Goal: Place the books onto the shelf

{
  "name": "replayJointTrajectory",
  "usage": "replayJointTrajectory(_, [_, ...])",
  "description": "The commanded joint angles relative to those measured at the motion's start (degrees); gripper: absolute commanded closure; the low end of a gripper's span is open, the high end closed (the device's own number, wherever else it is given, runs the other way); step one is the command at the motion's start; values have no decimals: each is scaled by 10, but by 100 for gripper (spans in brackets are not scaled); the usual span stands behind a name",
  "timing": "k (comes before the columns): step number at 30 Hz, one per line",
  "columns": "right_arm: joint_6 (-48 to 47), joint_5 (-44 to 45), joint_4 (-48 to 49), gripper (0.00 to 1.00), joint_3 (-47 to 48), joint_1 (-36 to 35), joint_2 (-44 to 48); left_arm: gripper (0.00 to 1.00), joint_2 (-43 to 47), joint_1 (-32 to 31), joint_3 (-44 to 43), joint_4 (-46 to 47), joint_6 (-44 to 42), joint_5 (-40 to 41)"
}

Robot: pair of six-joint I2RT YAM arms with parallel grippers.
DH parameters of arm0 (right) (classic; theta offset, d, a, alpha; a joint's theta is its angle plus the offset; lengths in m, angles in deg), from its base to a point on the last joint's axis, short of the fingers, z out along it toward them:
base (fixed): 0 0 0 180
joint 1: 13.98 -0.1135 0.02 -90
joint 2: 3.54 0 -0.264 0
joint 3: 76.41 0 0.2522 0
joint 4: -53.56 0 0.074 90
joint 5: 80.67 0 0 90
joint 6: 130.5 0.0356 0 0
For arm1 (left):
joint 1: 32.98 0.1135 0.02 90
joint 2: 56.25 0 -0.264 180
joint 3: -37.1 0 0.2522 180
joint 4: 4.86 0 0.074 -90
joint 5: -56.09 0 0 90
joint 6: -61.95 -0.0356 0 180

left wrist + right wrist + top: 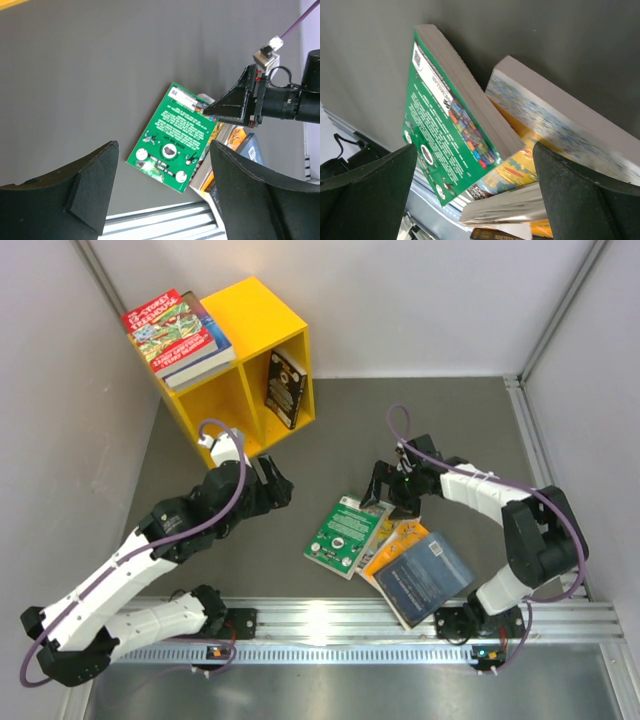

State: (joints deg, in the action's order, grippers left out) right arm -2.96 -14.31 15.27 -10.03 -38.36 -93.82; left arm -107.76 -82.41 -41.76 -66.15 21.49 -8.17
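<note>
"While both arms hung over the table [450,430], how much of the job was done?"

"Part of it. A stack of books [200,355] lay on top of the yellow shelf [262,308], and one dark book [285,388] stood in its right compartment. A green book [345,532], an orange book [398,538] and a blue book [425,578] lay overlapping on the table, well apart from the shelf. I judged that at least those three were left to do."

"And the hands?"

"The left gripper [274,480] had its jaws apart and held nothing, between the shelf and the pile. The right gripper [392,496] was spread wide just over the far edges of the green and orange books, closed on neither."

"Any writing?"

"The red cover [165,325] on top of the stack read 'Treehouse'. The green book showed white print and a barcode, too small to read"
</note>
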Motion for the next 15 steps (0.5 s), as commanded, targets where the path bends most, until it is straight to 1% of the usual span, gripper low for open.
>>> replayJointTrajectory(1, [13,12,46,0,-34,-29,-39,21,10,-1,-20,-41,19,6])
replayJointTrajectory(3, [28,7,80,0,-51,-36,-47,22,13,-1,-18,-46,25,2])
replayJointTrajectory(7, [41,-6,113,0,-65,-42,-59,22,22,-1,-7,-51,30,0])
replayJointTrajectory(9, [46,-7,127,4,-67,-44,-62,22,23,-1,-6,-51,29,-2])
replayJointTrajectory(12, [61,-14,166,19,-78,-51,-68,22,19,-1,-8,-51,26,-2])
replayJointTrajectory(13, [67,-17,177,30,-86,-52,-73,22,17,-1,-10,-51,25,-2])
replayJointTrajectory(15, [87,-17,215,42,-100,-59,-79,22,11,-1,-13,-50,23,-2])
